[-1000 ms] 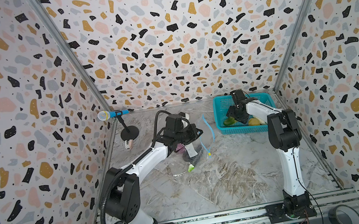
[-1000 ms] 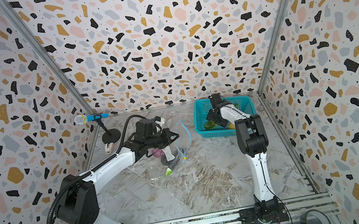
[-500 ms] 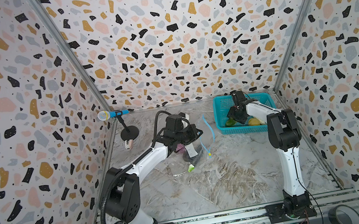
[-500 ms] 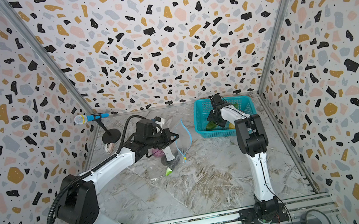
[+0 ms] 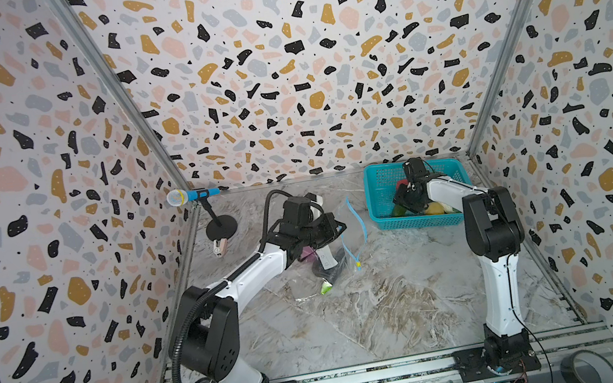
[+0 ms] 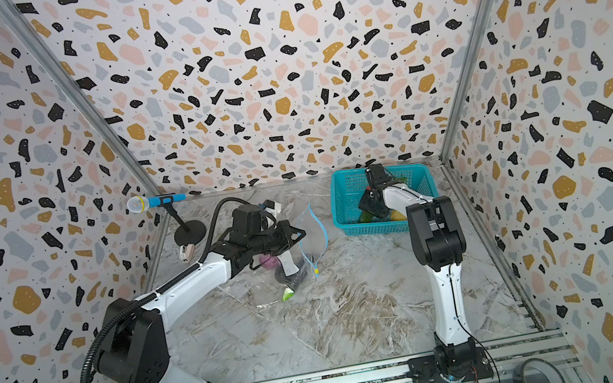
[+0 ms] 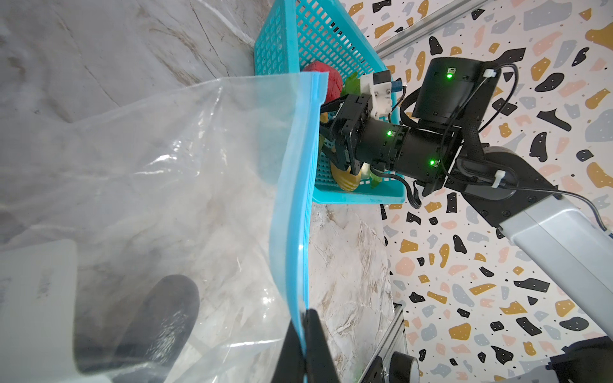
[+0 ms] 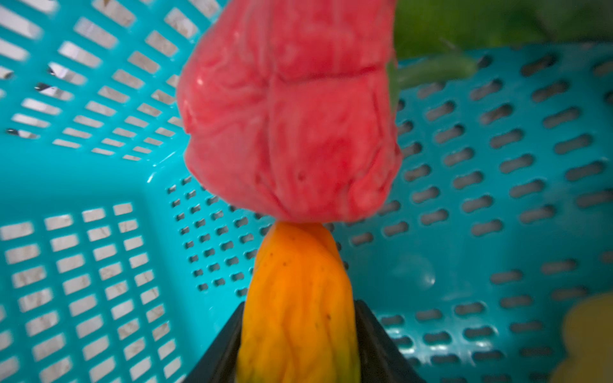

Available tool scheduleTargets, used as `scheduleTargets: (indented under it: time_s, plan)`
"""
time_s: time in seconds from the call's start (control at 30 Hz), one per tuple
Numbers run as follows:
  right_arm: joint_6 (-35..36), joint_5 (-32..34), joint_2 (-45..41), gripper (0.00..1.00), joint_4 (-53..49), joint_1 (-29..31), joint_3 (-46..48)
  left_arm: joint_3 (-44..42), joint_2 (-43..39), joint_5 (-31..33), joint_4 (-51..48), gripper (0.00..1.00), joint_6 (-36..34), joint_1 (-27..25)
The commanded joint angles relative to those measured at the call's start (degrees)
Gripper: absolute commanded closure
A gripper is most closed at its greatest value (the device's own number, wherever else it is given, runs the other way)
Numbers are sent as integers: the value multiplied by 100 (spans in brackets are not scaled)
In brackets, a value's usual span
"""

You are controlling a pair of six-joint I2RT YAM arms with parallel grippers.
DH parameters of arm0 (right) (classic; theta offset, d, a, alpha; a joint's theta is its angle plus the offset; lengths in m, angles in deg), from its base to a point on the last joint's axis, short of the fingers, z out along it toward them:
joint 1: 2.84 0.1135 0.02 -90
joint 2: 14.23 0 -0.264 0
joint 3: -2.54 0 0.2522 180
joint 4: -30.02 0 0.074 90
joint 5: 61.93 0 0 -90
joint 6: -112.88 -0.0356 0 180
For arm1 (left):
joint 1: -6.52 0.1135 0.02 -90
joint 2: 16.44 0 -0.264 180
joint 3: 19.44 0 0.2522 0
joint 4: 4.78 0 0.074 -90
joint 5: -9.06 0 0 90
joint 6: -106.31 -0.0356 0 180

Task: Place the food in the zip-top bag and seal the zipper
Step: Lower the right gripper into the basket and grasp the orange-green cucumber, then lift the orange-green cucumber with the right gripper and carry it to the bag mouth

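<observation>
We see the zip-top bag [image 7: 182, 165] near the middle of the tabletop [image 5: 380, 315], just left of the teal basket [image 5: 375, 198]. Its mouth is lifted and its lower part rests on the marble. The zipper [image 7: 293, 199] runs as a light-blue strip along the raised edge. In both top views its two sides stand apart, so the mouth gapes, with the yellow slider [image 5: 358, 265] hanging at the near end. The left fingers [image 7: 316, 351] are pinched tight on that blue strip.

Inside the clear plastic lie a purple onion [image 5: 308, 252] and a dark aubergine [image 7: 149, 325], beside the bag's white label [image 5: 325, 260]. A green leafy piece [image 5: 326, 288] lies at the bag's near corner. We cannot tell whether it is inside.

The rest of the food is in the basket at the back right. There the right fingers [image 8: 374, 338] stand narrow, one pressed on each side of the orange-yellow fruit [image 8: 298, 275]. The fruit's tip touches the red pepper [image 8: 292, 116]. A yellow piece [image 5: 435, 208] lies by the basket's near wall, right beside the right arm.

A microphone on a stand [image 5: 187, 196] sits at the back left, well apart from the bag.
</observation>
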Motion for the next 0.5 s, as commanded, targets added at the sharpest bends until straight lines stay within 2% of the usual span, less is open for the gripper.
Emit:
scheduleTargets:
  time_s: [0.0,0.23,0.47]
  plan:
    - [101,-107,-554,51,227,-25,52,-62,-97,-10,123,100,15,0]
    - [168,-87,-951,53,683,-26,304,-47,-66,17,156,100,84,1]
    - [80,-251,-1689,55,1945,8,1344,58,-23,32,150,100,121,-3]
